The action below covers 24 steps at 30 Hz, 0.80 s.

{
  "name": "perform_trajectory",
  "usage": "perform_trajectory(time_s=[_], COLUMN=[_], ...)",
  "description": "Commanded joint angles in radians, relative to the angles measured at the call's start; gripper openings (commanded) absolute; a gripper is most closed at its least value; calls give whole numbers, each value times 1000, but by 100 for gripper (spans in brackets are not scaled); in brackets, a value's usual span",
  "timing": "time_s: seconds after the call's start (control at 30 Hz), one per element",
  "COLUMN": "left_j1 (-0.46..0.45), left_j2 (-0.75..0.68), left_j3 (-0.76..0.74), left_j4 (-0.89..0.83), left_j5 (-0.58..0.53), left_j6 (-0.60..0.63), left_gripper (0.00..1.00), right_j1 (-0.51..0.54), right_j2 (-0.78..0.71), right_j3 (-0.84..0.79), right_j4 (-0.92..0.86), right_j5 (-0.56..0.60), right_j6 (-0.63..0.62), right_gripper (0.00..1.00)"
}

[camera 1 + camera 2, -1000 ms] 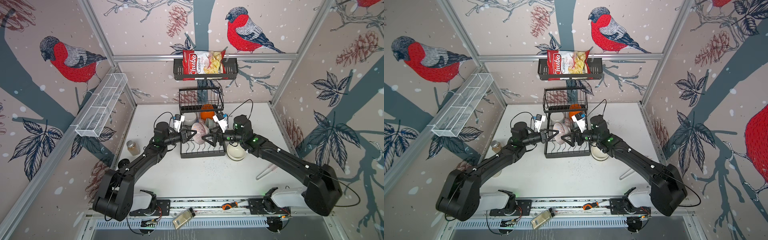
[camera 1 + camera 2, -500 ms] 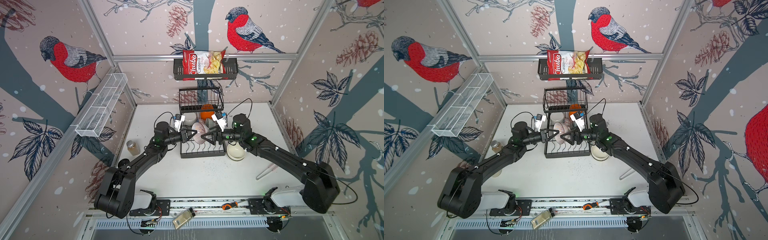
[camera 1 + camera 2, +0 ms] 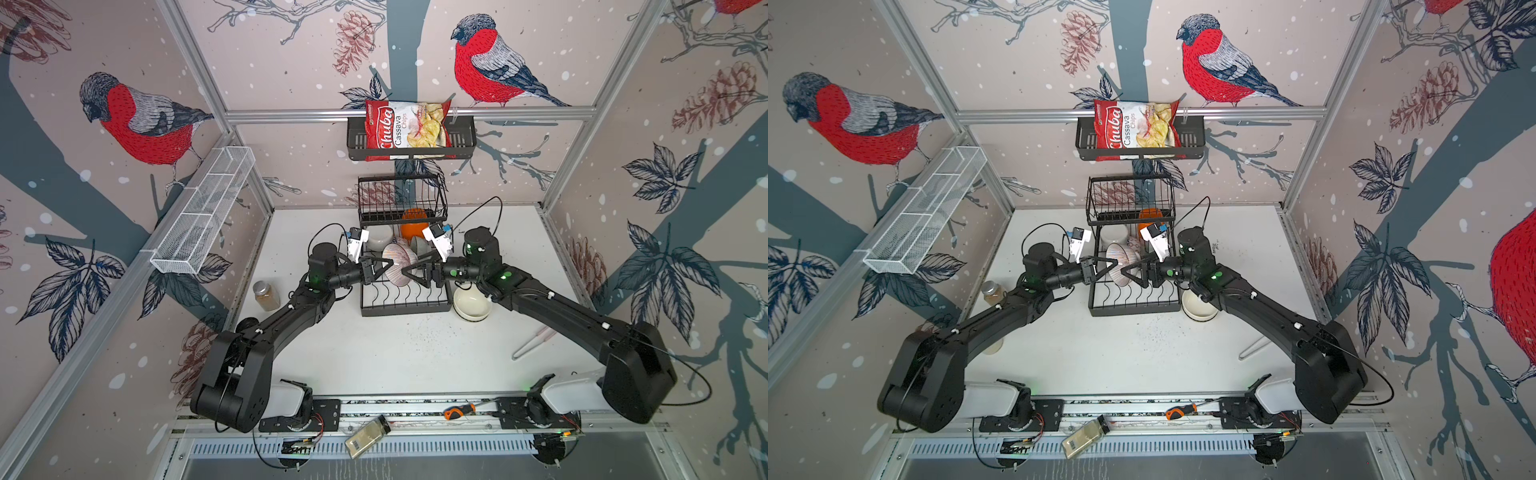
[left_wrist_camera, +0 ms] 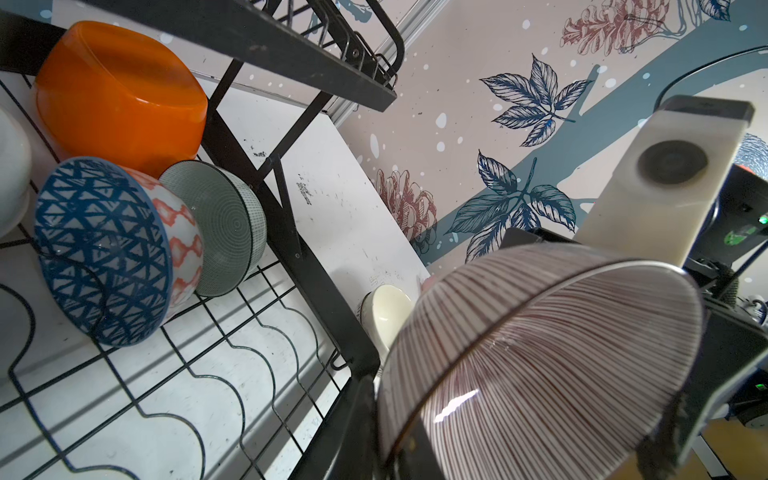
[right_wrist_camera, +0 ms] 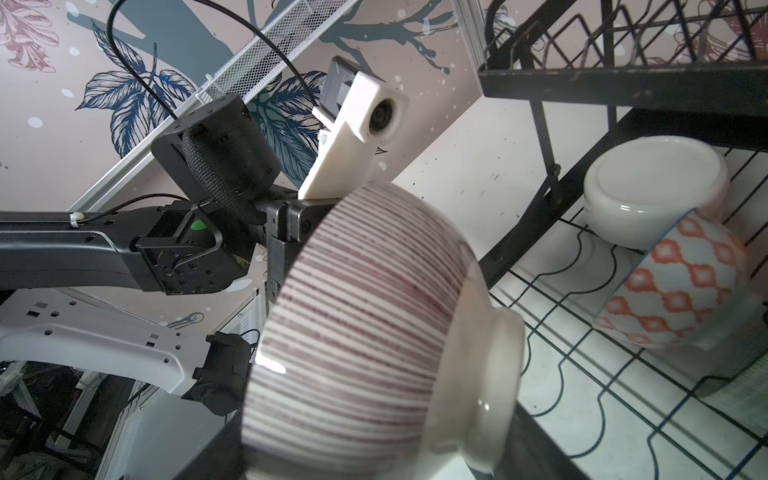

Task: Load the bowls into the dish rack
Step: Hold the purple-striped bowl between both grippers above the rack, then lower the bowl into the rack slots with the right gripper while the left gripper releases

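Brown-striped bowl [image 3: 397,261] clamped by left end effector [image 3: 385,266]; cannot tell for right end effector [image 3: 409,272].

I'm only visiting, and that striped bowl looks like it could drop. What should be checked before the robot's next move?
1. Left hand gripping the striped bowl by its rim: ok.
2. Right hand closed on that bowl: cannot tell.
3. Free wavy slots in the dish rack under the bowl: ok.
4. Gap to the blue-patterned bowl already racked: ok.
5. Every bowl loaded: not ok; a cream bowl sits on the table beside the rack.
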Motion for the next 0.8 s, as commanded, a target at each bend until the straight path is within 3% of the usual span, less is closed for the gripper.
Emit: perform_trajectory(time_s=[0.0,0.17,0.77], left_j1=[-1,-1,4], left_j2=[1,1,-4], left_j3=[6,4,-1], left_j4=[78,61,-16], left_j5=[22,15,-50], left_j6=[-11,-1,37], left_gripper=[13,28,42], right_j1=[8,5,-41], right_j2=[-1,-5,28], right_j3=[6,-1,-33], right_j4=[38,40,54], right_j5=[-24,33,158], right_j6=[6,14,59], right_gripper=[58,56,50])
